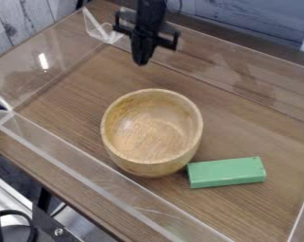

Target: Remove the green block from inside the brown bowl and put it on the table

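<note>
Our green block (227,171) already lies flat on the tabletop (79,99), just beside the empty brown bowl (152,130). Our gripper (143,59) hangs beyond the bowl, fingers closed on nothing. We should simply keep clear of both and disturb neither.

No legible text, label, brand, number or sign appears on any object or surface visible from this viewing position.
</note>
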Motion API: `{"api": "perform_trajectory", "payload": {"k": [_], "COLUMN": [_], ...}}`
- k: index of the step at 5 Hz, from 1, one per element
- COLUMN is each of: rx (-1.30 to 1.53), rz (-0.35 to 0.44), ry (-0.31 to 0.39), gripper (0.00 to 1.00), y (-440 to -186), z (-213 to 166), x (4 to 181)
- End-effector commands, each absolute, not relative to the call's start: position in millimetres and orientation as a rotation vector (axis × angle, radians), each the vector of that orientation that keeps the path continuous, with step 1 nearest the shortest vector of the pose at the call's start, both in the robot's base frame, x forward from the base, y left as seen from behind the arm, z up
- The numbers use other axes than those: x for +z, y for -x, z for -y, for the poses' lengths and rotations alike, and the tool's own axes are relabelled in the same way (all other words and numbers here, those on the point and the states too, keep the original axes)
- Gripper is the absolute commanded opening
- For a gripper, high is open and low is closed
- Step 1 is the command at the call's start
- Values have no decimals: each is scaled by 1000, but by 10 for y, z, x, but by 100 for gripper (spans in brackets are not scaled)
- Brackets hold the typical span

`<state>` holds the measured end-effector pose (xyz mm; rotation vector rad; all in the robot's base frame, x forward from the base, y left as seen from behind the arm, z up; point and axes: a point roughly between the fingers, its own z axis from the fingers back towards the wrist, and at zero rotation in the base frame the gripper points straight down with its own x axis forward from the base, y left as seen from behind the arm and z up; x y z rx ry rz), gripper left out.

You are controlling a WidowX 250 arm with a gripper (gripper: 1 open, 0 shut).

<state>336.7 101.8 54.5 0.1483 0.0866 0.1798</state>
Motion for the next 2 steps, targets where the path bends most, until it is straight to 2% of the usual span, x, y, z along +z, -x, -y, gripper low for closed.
{"api": "perform_trajectory", "payload": {"k": [1, 2], "rx": [207, 226], "rz": [-8, -19], "ry": [-165, -166], "gripper": [0, 0], "y": [-3405, -3358], "z": [-1126, -1185], "x": [1133, 1413]}}
